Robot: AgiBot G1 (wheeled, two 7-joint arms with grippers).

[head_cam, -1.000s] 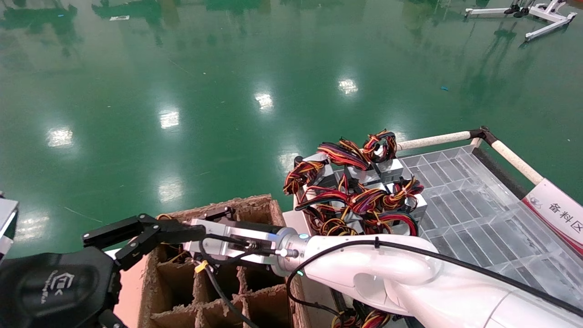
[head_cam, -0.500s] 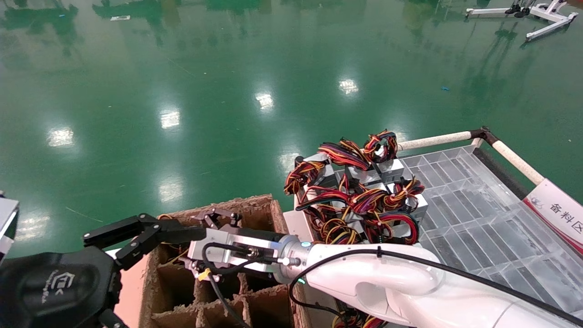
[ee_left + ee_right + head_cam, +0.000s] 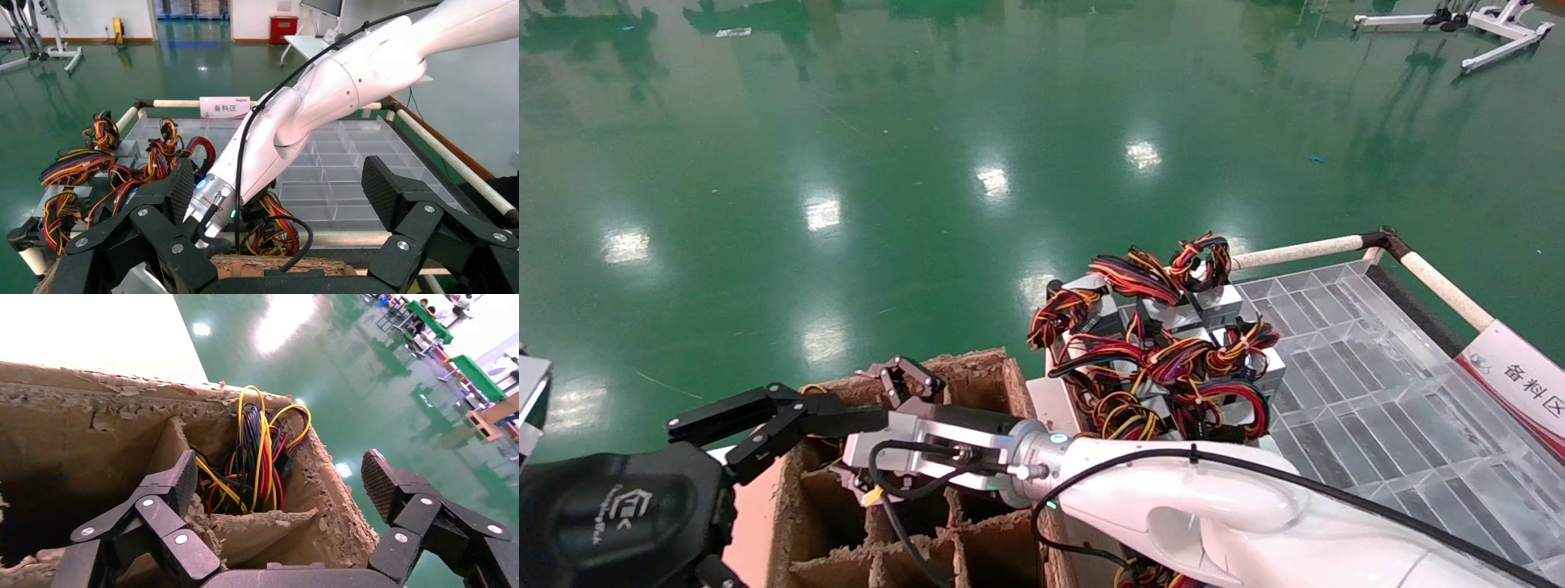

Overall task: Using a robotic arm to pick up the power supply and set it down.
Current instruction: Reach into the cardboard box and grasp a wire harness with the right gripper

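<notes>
My right gripper (image 3: 280,478) is open and empty, hovering just above a back corner cell of the brown cardboard divider box (image 3: 79,435). In that cell lies a power supply (image 3: 254,459); only its red, yellow and black wire bundle shows, its metal body is hidden. In the head view the white robotic arm (image 3: 1173,490) reaches leftward over the box (image 3: 977,371), with the right gripper (image 3: 901,382) at the far rim. Several more power supplies (image 3: 1164,343) are piled on the clear tray (image 3: 1369,384). My left gripper (image 3: 789,420) is open and empty by the box's left side.
The tray's white rail (image 3: 1295,251) and a white sign with a red stripe (image 3: 1516,380) border the right side. In the left wrist view the right arm (image 3: 294,122) crosses in front of the tray (image 3: 343,171) and the wire bundles (image 3: 122,171). Green floor lies beyond.
The right gripper has opened over the back cell; its fingers now show above the cardboard rim. The wrist has shifted slightly left. The left arm has not moved.
</notes>
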